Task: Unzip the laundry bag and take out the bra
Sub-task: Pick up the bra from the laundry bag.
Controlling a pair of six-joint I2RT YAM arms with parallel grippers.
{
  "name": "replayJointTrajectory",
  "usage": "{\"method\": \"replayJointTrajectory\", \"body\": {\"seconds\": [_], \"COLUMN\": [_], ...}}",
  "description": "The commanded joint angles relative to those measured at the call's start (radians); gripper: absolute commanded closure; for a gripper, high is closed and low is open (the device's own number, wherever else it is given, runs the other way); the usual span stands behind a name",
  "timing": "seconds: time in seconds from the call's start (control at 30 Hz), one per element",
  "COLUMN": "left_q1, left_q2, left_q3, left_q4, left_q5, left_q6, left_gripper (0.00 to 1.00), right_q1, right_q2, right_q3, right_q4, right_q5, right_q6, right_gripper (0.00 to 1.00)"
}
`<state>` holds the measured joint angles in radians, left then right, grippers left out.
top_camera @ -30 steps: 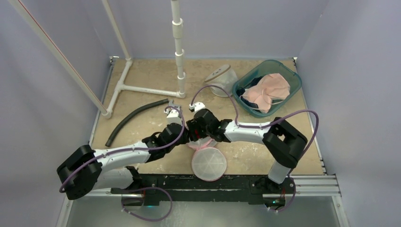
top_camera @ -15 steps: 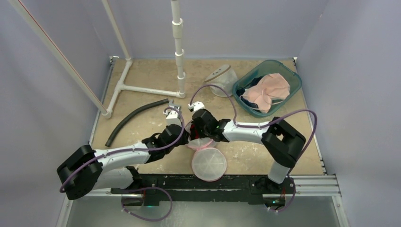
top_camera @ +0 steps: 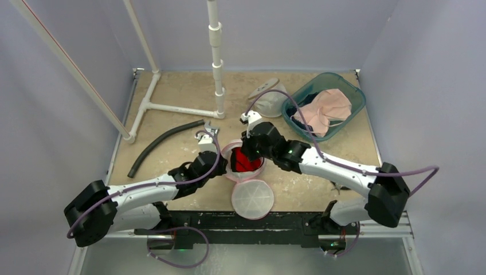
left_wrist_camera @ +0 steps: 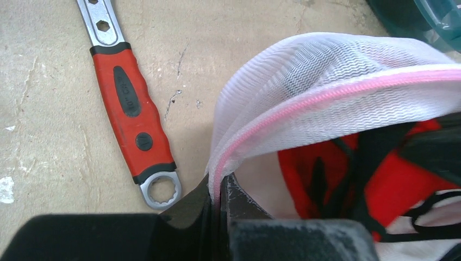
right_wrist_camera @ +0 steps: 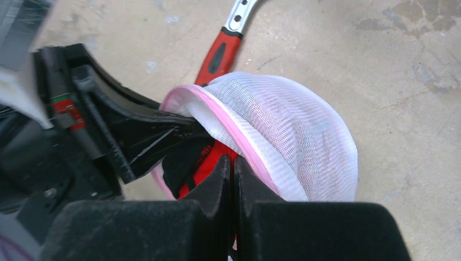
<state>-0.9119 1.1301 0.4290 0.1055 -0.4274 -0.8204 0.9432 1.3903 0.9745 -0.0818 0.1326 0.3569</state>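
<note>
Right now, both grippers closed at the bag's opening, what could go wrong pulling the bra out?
The right gripper is shut right beside the pink zipper edge; it may have pinched mesh with the bra, dragging the laundry bag. The left gripper holds only the thin edge and could slip.

The only lettering in view is on the wrench (left_wrist_camera: 130,103) lying on the bench (left_wrist_camera: 49,65): a short raised mark runs along the black inset of its red handle, seen from the left wrist. It is too small and blurred to read for certain. Nothing can be read in the other views.
</note>
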Motion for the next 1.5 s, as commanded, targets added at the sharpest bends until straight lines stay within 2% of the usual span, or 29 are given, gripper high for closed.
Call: {"method": "replayJointTrajectory", "body": {"seconds": [0.0, 0.1, 0.2, 0.33, 0.63, 0.9, 1.07, 1.47], "left_q1": [0.002, 0.001, 0.002, 0.002, 0.001, 0.002, 0.001, 0.002], "left_q2": [-0.027, -0.029, -0.039, -0.034, 0.024, 0.071, 0.114, 0.134], "left_q3": [-0.006, 0.001, 0.015, 0.04, 0.064, 0.061, 0.073, 0.065], "left_q4": [-0.004, -0.012, -0.016, -0.013, 0.025, 0.068, 0.069, 0.068], "left_q5": [-0.02, -0.022, -0.025, -0.03, -0.037, -0.025, -0.025, -0.028], "left_q6": [-0.012, -0.014, -0.016, -0.007, -0.003, -0.001, 0.003, 0.002], "left_gripper": [1.0, 1.0, 1.0, 1.0, 1.0, 1.0, 1.0, 1.0], "right_q1": [-0.045, -0.091, -0.146, -0.196, -0.308, -0.341, -0.367, -0.397], "right_q2": [-0.104, -0.161, -0.19, -0.237, -0.301, -0.304, -0.318, -0.392], "right_q3": [-0.001, -0.007, -0.011, -0.058, -0.159, -0.171, -0.17, -0.143], "right_q4": [-0.018, -0.022, -0.058, -0.025, 0.172, 0.307, 0.39, 0.519], "right_q5": [-0.091, -0.166, -0.286, -0.473, -0.757, -0.967, -1.046, -1.055], "right_q6": [0.024, 0.007, -0.051, -0.072, 0.063, 0.179, 0.258, 0.379], "right_gripper": [1.0, 1.0, 1.0, 1.0, 1.0, 1.0, 1.0, 1.0]}}
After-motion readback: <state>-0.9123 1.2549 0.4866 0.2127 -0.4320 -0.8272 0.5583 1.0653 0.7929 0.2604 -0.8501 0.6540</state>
